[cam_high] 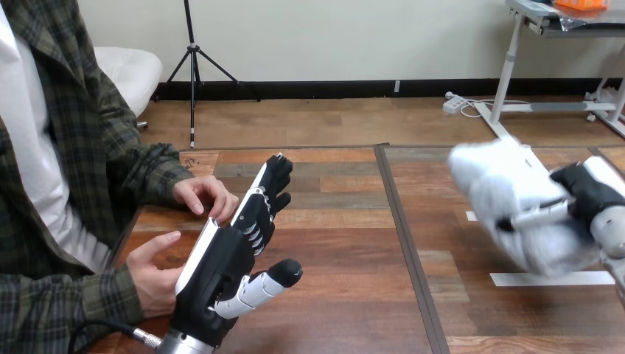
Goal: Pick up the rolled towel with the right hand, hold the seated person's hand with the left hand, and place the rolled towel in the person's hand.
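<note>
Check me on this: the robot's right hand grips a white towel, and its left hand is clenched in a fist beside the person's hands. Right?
Not quite. In the head view the left hand is open, fingers straight, not a fist. The rest holds: the right hand grips the white towel, and the left hand is beside the person's hands.

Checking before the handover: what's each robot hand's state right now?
Left robot hand: open, fingers straight.
Right robot hand: closed on the rolled towel.
</note>
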